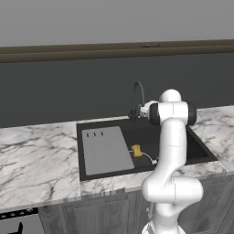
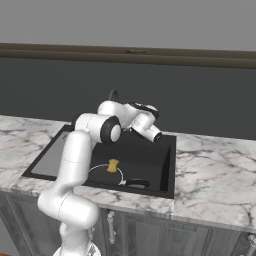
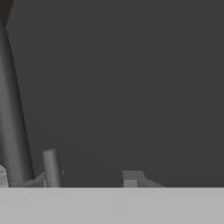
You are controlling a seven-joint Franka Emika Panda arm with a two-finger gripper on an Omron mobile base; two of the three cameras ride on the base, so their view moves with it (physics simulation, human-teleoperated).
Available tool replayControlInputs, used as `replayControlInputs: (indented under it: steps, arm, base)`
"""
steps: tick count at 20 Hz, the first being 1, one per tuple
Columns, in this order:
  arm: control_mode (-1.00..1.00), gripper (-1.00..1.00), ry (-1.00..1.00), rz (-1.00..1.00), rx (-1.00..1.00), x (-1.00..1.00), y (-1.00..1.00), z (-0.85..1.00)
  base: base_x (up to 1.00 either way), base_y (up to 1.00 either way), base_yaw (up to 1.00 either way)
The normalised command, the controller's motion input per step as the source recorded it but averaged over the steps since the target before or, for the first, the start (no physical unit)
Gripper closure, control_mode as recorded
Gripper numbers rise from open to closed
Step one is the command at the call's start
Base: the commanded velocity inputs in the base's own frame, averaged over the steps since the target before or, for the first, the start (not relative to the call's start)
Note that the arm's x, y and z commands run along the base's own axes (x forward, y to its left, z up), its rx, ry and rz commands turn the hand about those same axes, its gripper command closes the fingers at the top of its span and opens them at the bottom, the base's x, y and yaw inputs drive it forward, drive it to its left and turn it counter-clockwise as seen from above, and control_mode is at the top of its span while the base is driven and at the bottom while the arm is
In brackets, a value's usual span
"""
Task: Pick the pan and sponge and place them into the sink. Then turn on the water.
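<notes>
The black sink (image 1: pixel 201 153) (image 2: pixel 169 165) is set into the marble counter, with a grey drainboard panel (image 1: pixel 106 150) on its left side. The pan (image 2: pixel 98 168) lies in the basin, its short handle (image 2: pixel 137 183) pointing right, and its pale rim (image 1: pixel 148 157) peeks out beside my arm. The yellow-orange sponge (image 1: pixel 136 150) (image 2: pixel 113 166) rests on the pan. My arm reaches over the basin toward the dark arched faucet (image 1: pixel 137 97) (image 2: pixel 114 94). In the hand view my gripper (image 3: pixel 92 178) faces the dark wall with a gap between its fingers and nothing in them; the faucet pipe (image 3: pixel 11 113) stands at the left. No water is in view.
Marble counter (image 1: pixel 36 160) (image 2: pixel 215 170) runs on both sides of the sink. A dark backsplash wall (image 1: pixel 68 91) rises close behind the faucet. Cabinet fronts (image 2: pixel 145 230) lie below the counter's front edge.
</notes>
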Motion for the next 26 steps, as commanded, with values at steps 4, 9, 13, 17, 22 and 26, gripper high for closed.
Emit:
replayControlInputs:
  steps: [4,9,13,17,22,26]
  arm:
    - [-1.0,1.0,0.15,-0.06,0.07,0.01,-0.26,0.02]
    - [-1.0,1.0,0.2,-0.21,0.01,0.0,-0.53,0.0]
    - [-1.0,1.0,0.13,-0.25,0.0,0.0,-0.71,-0.01]
    - [-1.0,1.0,0.1,-0.23,0.0,0.0,-0.72,-0.08]
    - [-1.0,1.0,0.08,-0.2,0.0,0.0,-0.78,-0.17]
    - [-1.0,1.0,0.09,-0.17,0.0,0.0,-0.74,-0.29]
  base:
    - [0.0,0.0,0.0]
    - [0.0,0.0,0.0]
    - [0.0,0.0,0.0]
    - [0.0,0.0,0.0]
    - [0.0,0.0,0.0]
    - [0.0,0.0,0.0]
